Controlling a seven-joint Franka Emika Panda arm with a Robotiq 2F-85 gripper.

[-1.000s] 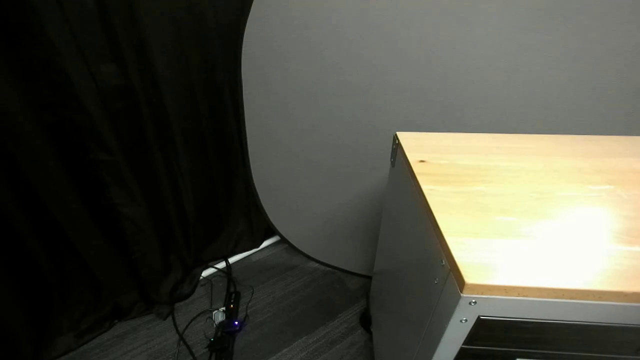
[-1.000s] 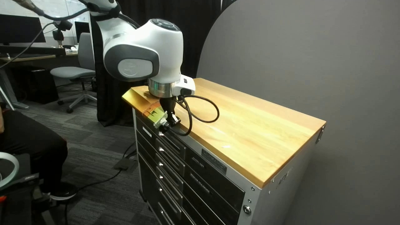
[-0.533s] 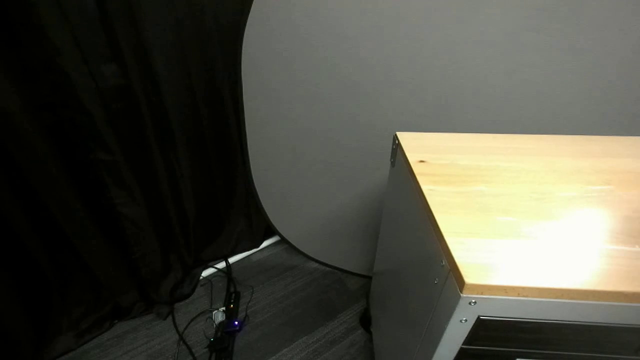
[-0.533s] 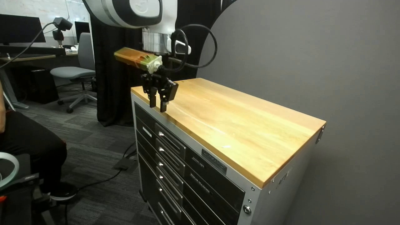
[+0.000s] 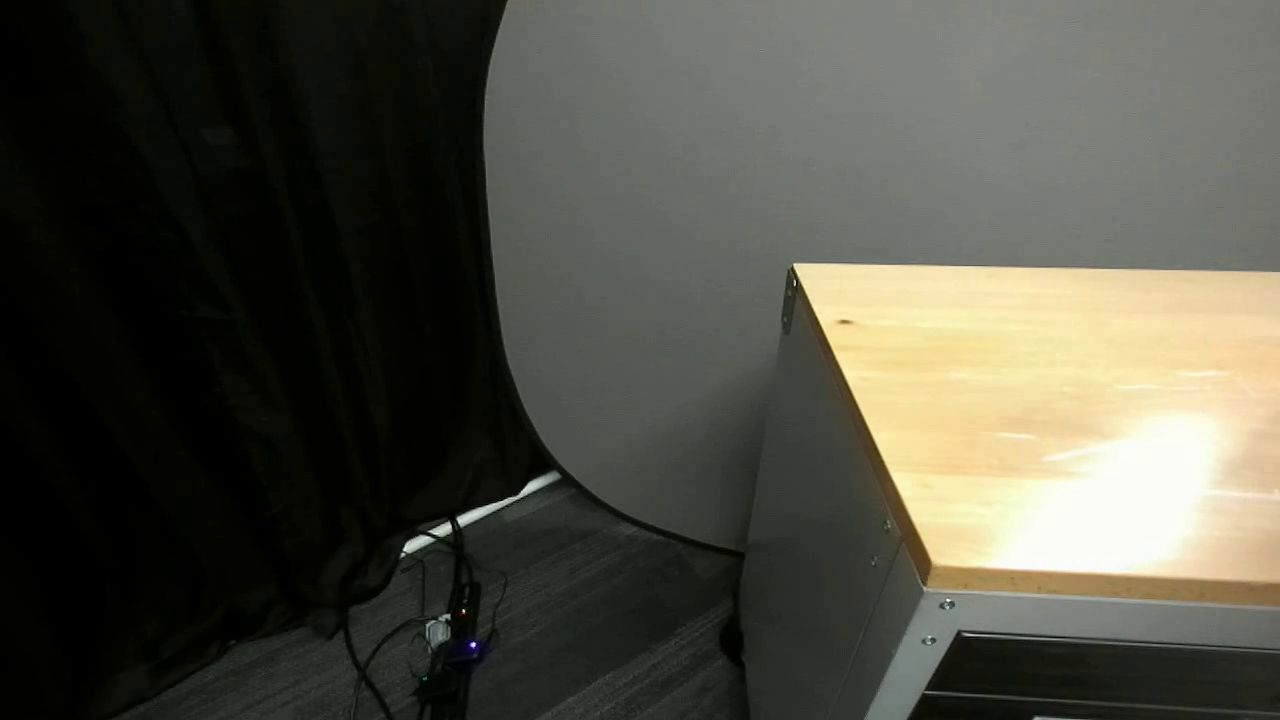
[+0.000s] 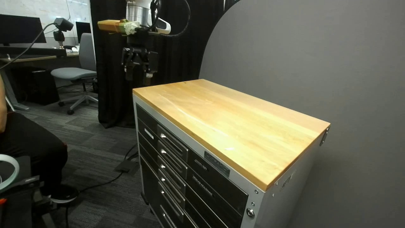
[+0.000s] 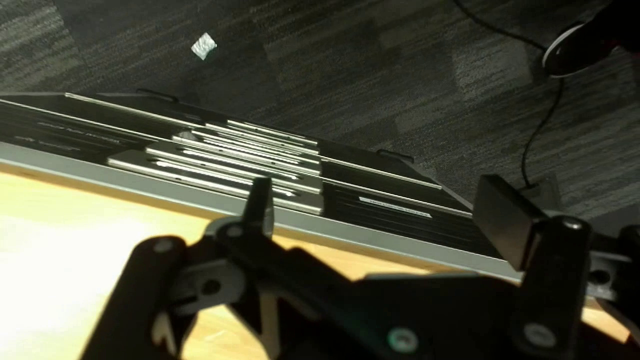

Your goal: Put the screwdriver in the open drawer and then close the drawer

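Note:
The drawer belongs to the grey cabinet. Its dark front (image 6: 218, 182) sits flush in the frame, like every other drawer front visible there, and none is pulled out. From above, the wrist view shows the same row of dark fronts (image 7: 390, 225) with metal handles. Past the cabinet's left end, higher than its wooden top (image 6: 221, 120), hangs my gripper (image 6: 138, 77), pointing down. Its fingers (image 7: 505, 220) stand wide apart with nothing between them, so it is open. The screwdriver is out of view or hidden in all three views.
A person's leg (image 6: 34, 142) is at the left; a shoe (image 7: 575, 52) also shows in the wrist view. Behind the arm hangs a black curtain (image 6: 110, 95). A grey panel (image 6: 300, 63) stands behind the cabinet, and a cable (image 6: 101, 182) runs over the floor.
The arm has risen from the cabinet's front edge and moved left, up and away from it. The gripper's jaws have spread from close together to wide. The drawer fronts look unchanged.

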